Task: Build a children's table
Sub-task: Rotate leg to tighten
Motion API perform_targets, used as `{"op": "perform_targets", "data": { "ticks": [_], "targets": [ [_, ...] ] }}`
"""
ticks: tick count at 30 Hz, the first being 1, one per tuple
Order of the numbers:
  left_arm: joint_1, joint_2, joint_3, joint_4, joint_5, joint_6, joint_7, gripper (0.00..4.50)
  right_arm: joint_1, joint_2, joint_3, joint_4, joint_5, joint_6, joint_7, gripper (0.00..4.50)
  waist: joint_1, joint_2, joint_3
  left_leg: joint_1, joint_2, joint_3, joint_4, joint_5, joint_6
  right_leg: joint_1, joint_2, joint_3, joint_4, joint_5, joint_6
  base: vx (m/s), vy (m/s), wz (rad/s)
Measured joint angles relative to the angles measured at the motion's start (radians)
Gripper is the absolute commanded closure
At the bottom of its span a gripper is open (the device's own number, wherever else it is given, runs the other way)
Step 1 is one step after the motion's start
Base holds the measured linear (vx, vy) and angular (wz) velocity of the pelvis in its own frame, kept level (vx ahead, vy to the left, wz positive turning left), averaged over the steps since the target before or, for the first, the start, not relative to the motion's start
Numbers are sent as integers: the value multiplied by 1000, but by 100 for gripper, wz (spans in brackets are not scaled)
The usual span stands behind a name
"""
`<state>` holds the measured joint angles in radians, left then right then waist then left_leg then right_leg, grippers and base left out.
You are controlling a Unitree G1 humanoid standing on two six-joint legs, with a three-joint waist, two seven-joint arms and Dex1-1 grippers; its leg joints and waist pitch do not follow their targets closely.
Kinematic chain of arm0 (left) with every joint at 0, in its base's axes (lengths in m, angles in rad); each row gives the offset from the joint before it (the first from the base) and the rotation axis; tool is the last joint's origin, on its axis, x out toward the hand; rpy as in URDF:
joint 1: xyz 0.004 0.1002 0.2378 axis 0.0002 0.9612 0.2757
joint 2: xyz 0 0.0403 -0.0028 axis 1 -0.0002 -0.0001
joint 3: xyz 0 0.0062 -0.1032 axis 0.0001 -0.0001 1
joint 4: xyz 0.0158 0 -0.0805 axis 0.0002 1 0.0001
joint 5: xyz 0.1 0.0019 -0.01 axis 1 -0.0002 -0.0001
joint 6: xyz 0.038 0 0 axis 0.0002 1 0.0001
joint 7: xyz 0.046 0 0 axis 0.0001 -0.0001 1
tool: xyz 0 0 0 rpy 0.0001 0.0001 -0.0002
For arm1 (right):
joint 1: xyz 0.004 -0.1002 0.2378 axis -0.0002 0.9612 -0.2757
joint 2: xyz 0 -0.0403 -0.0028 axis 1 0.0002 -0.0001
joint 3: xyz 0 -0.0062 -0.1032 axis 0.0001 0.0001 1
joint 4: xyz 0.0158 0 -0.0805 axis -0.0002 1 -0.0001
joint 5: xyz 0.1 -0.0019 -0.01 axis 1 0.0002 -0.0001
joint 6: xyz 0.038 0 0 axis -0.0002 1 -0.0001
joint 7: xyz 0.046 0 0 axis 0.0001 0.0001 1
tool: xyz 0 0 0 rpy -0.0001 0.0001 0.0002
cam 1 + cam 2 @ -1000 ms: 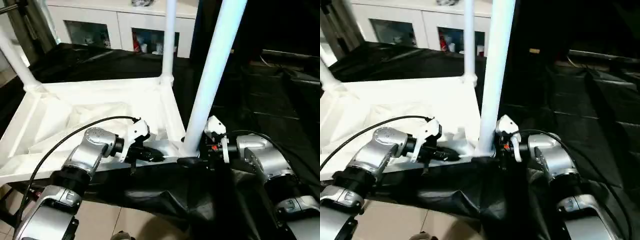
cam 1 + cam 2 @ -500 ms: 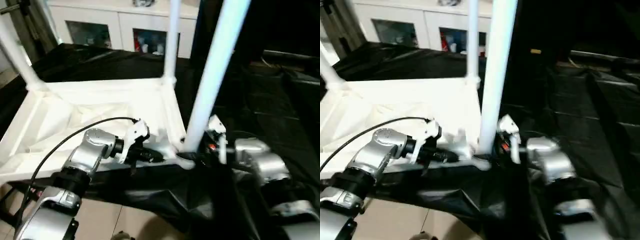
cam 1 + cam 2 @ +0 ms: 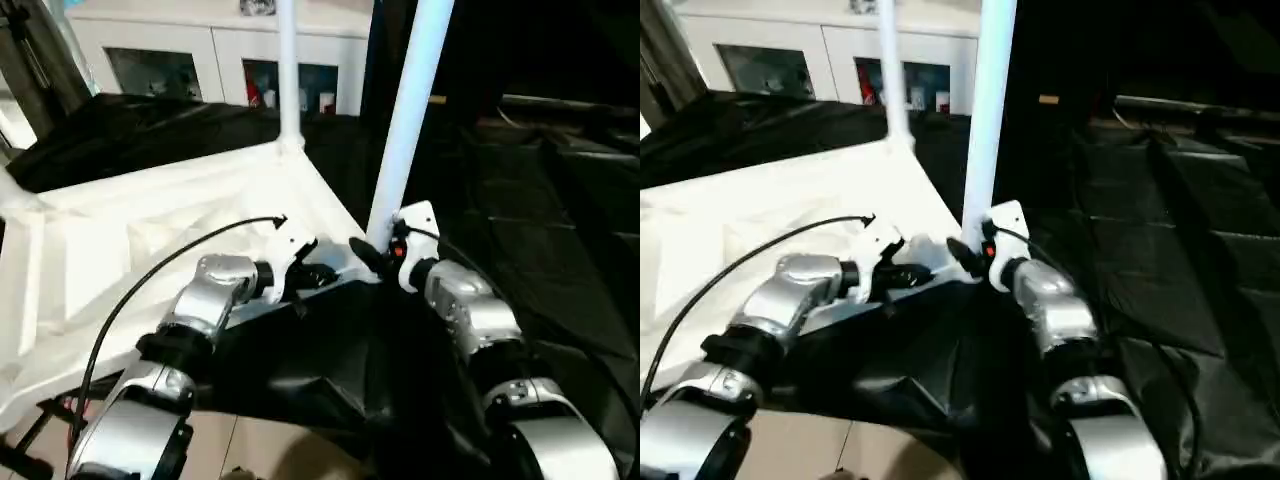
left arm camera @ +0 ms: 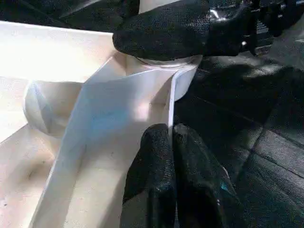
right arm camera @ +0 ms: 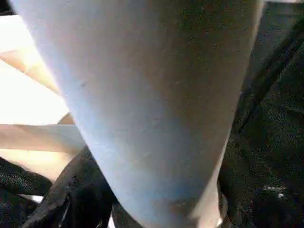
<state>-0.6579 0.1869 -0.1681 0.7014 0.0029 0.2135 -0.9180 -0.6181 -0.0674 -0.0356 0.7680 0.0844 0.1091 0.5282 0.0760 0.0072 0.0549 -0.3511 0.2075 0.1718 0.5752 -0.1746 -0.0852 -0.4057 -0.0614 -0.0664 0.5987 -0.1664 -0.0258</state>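
The children's table (image 3: 150,230) lies upside down on black sheeting, ribbed underside up, with 3 legs standing in its sockets. The right gripper (image 3: 375,258) is wrapped around the base of the near leg (image 3: 408,110), whose long axis rises steeply up and slightly away from its corner socket (image 4: 164,71). The left gripper (image 4: 172,156), fingers pinched together, presses the tabletop's rim just beside that socket, so the right arm seems best placed to seat the leg
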Motion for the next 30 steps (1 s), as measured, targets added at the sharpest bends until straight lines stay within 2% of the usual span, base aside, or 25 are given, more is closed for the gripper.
{"op": "perform_targets", "data": {
  "ticks": [2, 4, 8, 10, 12, 14, 17, 21, 26, 30],
  "targets": [
    [0, 0, 0, 0, 2, -4, 0, 450, 2, 8, -1, 0, 0, -6, 0, 118, 0, 0, 0, 0, 0, 0, 0, 0, 0, 0, 0, 0, 0, 0, 0, 0, 0, 0],
    [1, 3, 1, 0, 3, -7, -7, 450, 3, 11, -2, 0, -1, -12, 6, 87, -1, 0, 0, 0, 0, 0, 0, 0, 0, 0, 0, 0, 0, 0, 0, 0, 0, 0],
    [12, 16, 1, -12, 2, -16, -29, 450, 19, 10, 4, -7, -3, -31, 53, 53, -4, 0, 0, 0, 0, 0, -1, 0, 0, 0, 0, 0, 0, 0, 0, 0, 0, 0],
    [22, 31, 0, -26, -1, -17, -57, 450, 27, 2, 10, -19, -3, -33, 94, 53, -7, 0, 0, 0, 0, 0, -1, 0, 0, 0, 0, 0, 0, 0, 0, 0, 0, 0],
    [45, 61, -5, -61, -10, -17, -113, 450, 51, -36, 43, -56, 2, -26, 204, 53, -8, 0, 0, -1, 0, 0, -1, 0, 0, -1, 0, 0, -1, 0, 0, 0, 0, 0],
    [65, 85, -10, -89, -18, -17, -170, 450, 77, -69, 64, -96, 20, -11, 303, 53, -2, 0, 0, -1, 0, 0, -1, 0, 0, 0, 0, 0, -2, 0, 0, 0, 0, 0],
    [73, 112, -37, -110, -28, -21, -263, 450, 103, -122, 102, -151, 42, 24, 449, 53, 15, 1, 0, -1, 1, 0, -1, 0, 0, 0, 0, 0, -2, 0, 0, 0, 0, 0],
    [79, 146, -69, -129, -43, -27, -366, 450, 132, -205, 163, -225, 63, 60, 619, 53, 27, 1, 1, -2, 1, 1, 0, 0, 0, 0, 0, 0, -2, 0, 0, 0, 0, 0],
    [82, 168, -92, -137, -47, -27, -442, 450, 150, -249, 197, -273, 65, 89, 725, 53, 38, 1, 1, -2, 1, 1, 1, 0, 0, 0, 0, 0, -2, 0, 0, 0, 0, 0],
    [82, 183, -105, -140, -48, -27, -496, 450, 154, -270, 221, -298, 75, 129, 781, 77, 40, 1, 1, -2, 1, 1, 1, 0, 0, 1, 0, 0, -2, 0, 0, 0, 0, 0]
  ]
}}
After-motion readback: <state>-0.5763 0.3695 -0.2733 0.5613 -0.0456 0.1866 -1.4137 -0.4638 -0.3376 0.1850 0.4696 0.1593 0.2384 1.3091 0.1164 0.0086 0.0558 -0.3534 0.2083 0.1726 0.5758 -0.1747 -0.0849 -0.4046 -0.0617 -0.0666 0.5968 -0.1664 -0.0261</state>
